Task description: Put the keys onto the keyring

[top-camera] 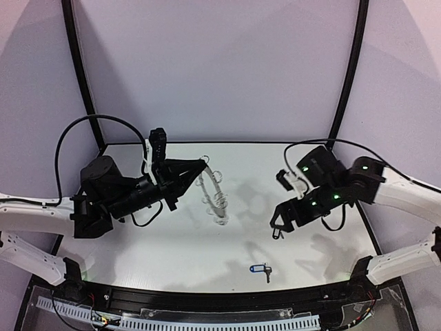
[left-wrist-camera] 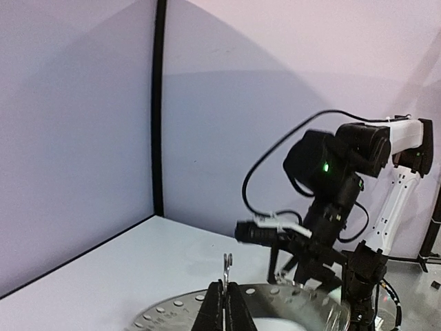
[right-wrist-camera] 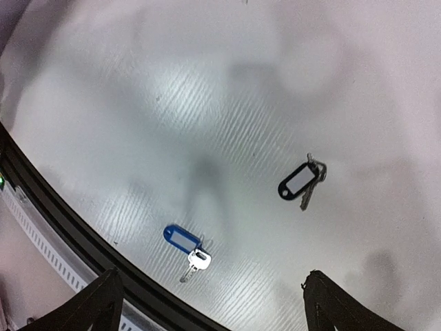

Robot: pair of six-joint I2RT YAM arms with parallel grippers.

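Left gripper (left-wrist-camera: 224,295) had the keyring (top-camera: 212,195) pinched, right gripper (right-wrist-camera: 211,277) hung spread wide over the keys (right-wrist-camera: 301,183), so grabbing one looked next.

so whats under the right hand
Below the right hand, open, lies the table with two keys apart on it: the blue-tagged key and the black-tagged key. Its fingers hide small patches at the near edge.

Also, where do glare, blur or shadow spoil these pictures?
Top external: glare whitens the keyring. Left wrist: the right arm looks soft. Right wrist: streaky sheen and soft shadows on the table, yet the blue-tagged key and black-tagged key are sharp.
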